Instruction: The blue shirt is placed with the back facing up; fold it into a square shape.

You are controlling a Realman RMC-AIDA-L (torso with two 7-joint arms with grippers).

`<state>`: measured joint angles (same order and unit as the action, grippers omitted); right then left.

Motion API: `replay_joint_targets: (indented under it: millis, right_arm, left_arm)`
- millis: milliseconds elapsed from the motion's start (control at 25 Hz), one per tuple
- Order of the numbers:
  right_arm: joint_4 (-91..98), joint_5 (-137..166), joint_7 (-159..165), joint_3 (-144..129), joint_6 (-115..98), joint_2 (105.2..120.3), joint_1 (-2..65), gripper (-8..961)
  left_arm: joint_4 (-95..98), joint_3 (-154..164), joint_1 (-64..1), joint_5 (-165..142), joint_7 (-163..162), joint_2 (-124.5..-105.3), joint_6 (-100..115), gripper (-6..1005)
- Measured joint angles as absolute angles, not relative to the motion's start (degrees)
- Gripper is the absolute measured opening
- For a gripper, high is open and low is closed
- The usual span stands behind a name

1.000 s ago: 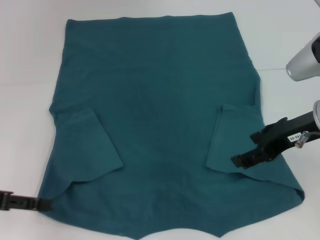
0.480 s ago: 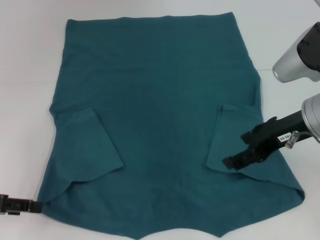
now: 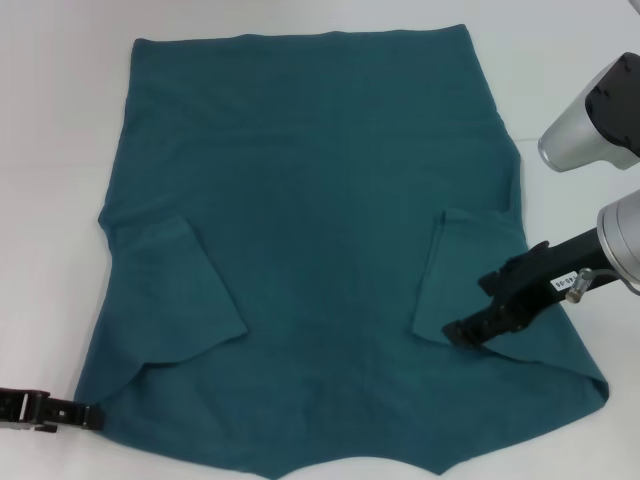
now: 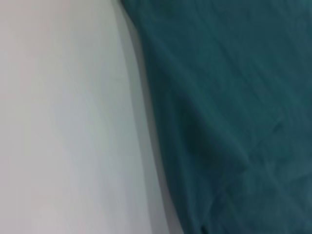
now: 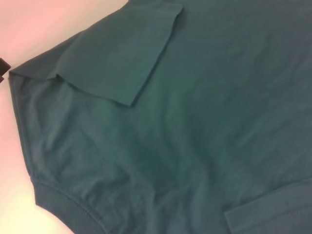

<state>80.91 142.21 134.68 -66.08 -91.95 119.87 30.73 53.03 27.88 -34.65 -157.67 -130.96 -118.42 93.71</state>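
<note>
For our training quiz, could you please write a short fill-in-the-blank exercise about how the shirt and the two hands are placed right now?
1. Both sleeves of the blue shirt are folded ____ onto its body.
2. The right hand is above the shirt's ____ sleeve.
3. The left hand is at the shirt's near ____ corner.
4. The shirt lies on a ____ table.

Missing words: inward; right; left; white

right gripper [image 3: 462,330]: black, labelled | wrist: silver | left gripper [image 3: 92,414]: seemingly black
</note>
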Motion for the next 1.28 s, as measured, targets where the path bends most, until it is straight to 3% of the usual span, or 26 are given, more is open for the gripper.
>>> replay_joint_targets:
  millis: [1200,1280]
  right_arm:
    - [80.6,142.2,134.8,-66.1,-91.0,119.88,30.8,941]
    - [80.6,142.2,134.9,-66.0,-90.8,119.88,30.8,941]
  left_arm:
    - [52.1,29.6,-37.0,-159.2,-131.9,-119.94,91.3,775]
    - [52.1,30.0,-37.1,-159.5,-132.4,-120.12,90.9,687]
